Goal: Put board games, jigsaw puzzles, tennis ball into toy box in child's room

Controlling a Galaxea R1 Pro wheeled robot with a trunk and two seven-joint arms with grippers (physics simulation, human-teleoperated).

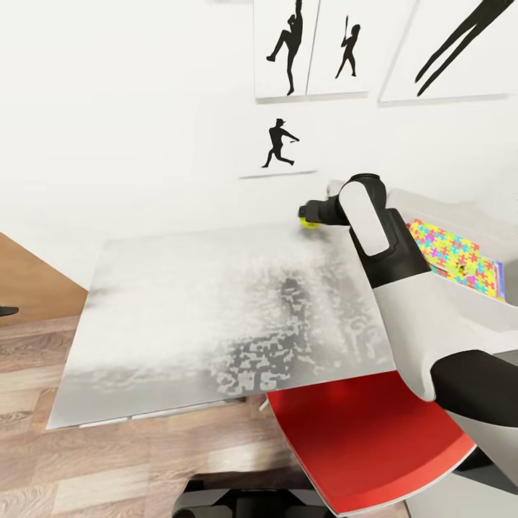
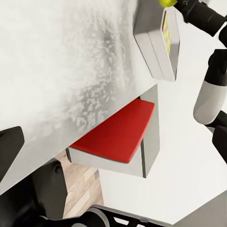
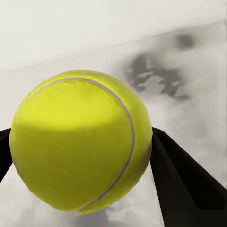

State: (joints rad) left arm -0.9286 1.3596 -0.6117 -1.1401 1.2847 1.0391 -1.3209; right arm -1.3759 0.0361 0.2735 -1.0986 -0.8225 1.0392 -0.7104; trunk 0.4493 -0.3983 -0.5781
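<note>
Right wrist view shows my right claw clamped on the small yellow-green tennis ball, not yet in the shallow light-grey toy box holding colourful jigsaw puzzles.

Head view: from above, facing forward and down across the pale table toward the poster wall. Left wrist view: from farther back beside the table, sharing the red chair seat and toy box. Right wrist view: very close, filled largely by the tennis ball over the tabletop.
</note>
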